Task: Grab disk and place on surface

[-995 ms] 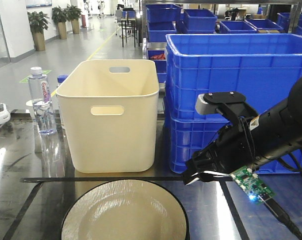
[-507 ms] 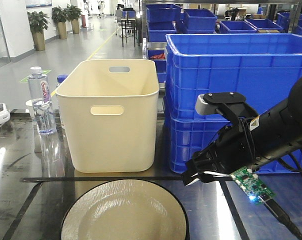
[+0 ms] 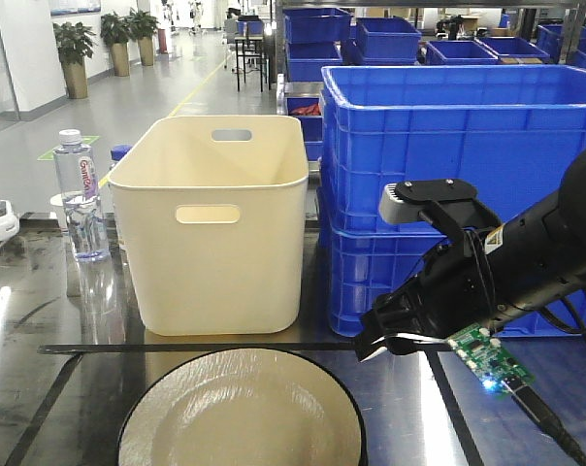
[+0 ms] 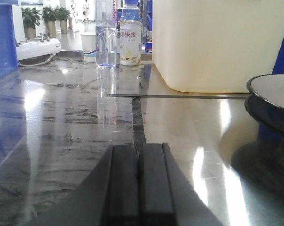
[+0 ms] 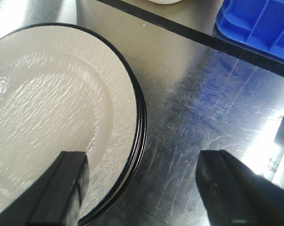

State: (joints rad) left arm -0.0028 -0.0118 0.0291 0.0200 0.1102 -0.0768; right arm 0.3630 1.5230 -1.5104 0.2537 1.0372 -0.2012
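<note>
- Disk [image 5: 52, 122] — cream, black-rimmed, resting on glossy bench [image 5: 203, 108] inside the tape lines.
- Right gripper [image 5: 146, 188] spread wide, straddling disk's rim, not touching.
- Left gripper [image 4: 138, 183] closed, empty — well above bench.

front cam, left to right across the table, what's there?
Water bottle → cream bin → blue crates → right arm's gripper, open over the edge of the disk on the surface.

The plate [image 3: 240, 413] is cut off by the front view's lower edge, the water bottle [image 4: 106, 33] loses its top in the left wrist view, and its label is blurred.
</note>
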